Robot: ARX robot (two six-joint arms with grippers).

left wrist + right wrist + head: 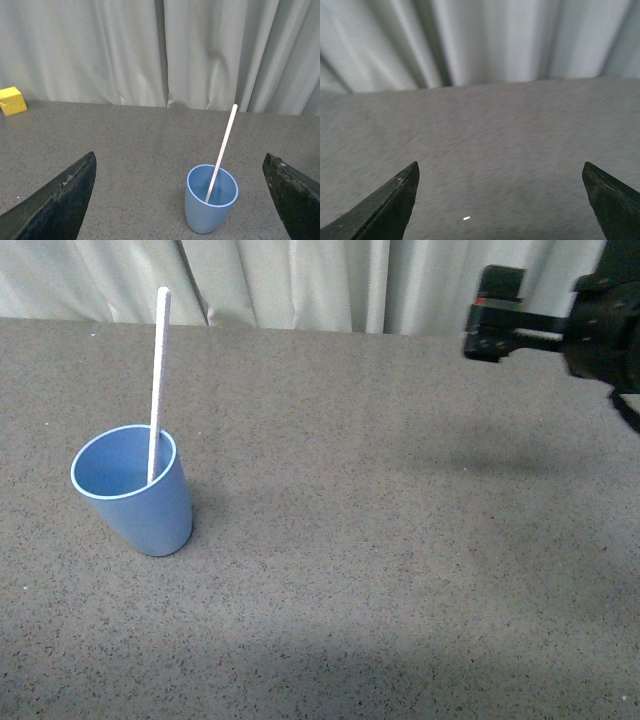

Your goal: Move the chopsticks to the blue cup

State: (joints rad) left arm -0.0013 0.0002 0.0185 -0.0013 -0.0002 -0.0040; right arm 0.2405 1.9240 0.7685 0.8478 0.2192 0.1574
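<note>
The blue cup (135, 490) stands upright on the grey table at the left. The pale chopstick (159, 370) stands inside it, leaning on the rim, its upper half sticking out. In the left wrist view the cup (210, 205) and the chopstick (222, 147) lie ahead between the fingers of my left gripper (180, 167), which is open, empty and apart from the cup. My right gripper (490, 315) is raised at the far right, open and empty; its wrist view (500, 167) shows only bare table and curtain.
A yellow block (12, 101) sits on the table by the curtain in the left wrist view. A pale curtain (300, 280) hangs along the table's far edge. The grey speckled table (400, 540) spreads between the cup and the right arm.
</note>
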